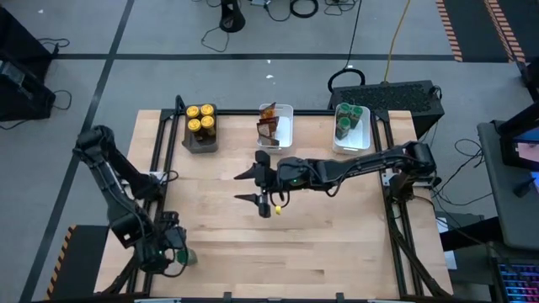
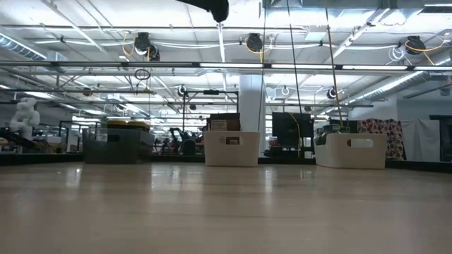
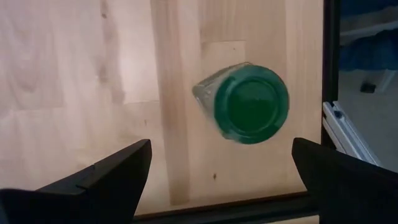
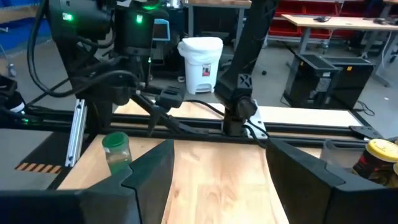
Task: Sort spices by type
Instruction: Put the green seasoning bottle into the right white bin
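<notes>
Nearest the front edge of the pale wooden table (image 1: 320, 244), at its left corner, I see the left gripper (image 1: 173, 252) poised directly above a small round clear jar with a green lid (image 3: 249, 102), its two dark fingers (image 3: 106, 180) spread wide apart on either side of the jar and not touching it. That jar stands upright on the wood close to the table's edge.

Farther in, near the table's centre, the right gripper (image 1: 253, 188) hangs above bare wood, its jaws apart with nothing between them. A small yellow object (image 1: 277, 210) hangs from a cable loop under it; I cannot tell what it is.

Along the table's far edge stand three containers. At the left, a dark rectangular tray (image 1: 200, 143) holds round jars with yellow lids (image 1: 200, 118). In the middle, a white rectangular tray (image 1: 286, 126) holds flat brown-orange packets (image 1: 268, 122). At the right, a second white tray (image 1: 349, 145) holds green-lidded jars (image 1: 349, 116).
</notes>
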Available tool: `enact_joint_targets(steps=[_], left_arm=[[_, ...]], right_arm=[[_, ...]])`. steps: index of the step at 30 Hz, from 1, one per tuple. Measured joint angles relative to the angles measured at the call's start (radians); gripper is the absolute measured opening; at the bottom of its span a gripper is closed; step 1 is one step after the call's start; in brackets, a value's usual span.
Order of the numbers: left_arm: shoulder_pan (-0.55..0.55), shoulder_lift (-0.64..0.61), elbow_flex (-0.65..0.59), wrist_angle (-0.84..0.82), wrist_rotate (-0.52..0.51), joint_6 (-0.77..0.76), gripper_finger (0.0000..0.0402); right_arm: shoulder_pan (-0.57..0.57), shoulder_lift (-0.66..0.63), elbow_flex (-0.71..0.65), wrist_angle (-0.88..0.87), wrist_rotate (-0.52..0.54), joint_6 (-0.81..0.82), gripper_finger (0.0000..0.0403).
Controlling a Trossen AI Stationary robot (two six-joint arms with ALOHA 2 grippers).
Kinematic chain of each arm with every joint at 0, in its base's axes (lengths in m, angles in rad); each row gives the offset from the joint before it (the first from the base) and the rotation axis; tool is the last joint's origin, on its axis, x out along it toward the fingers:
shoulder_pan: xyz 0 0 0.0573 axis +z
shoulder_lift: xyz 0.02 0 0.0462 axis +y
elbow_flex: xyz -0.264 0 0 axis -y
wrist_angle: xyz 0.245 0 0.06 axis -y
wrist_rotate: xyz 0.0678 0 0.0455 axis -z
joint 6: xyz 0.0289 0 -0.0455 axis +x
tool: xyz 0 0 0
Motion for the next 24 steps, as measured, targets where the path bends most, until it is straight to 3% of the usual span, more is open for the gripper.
enact_joint_targets(steps=[9,15,24], left_arm=[[-0.101,0.046,-0.023,0.069,-0.073,-0.053,0.0389],[-0.107,0.095,-0.023,0.170,-0.094,0.016,0.0389],[-0.105,0.167,-0.023,0.169,-0.160,0.043,0.0389]], right_arm=[[0.027,0.000,0.000,-0.003,0.007,0.068,0.0235],[0.041,0.000,0.000,-0.007,0.012,0.102,0.0235],[0.059,0.000,0.000,-0.008,0.063,0.138,0.0235]])
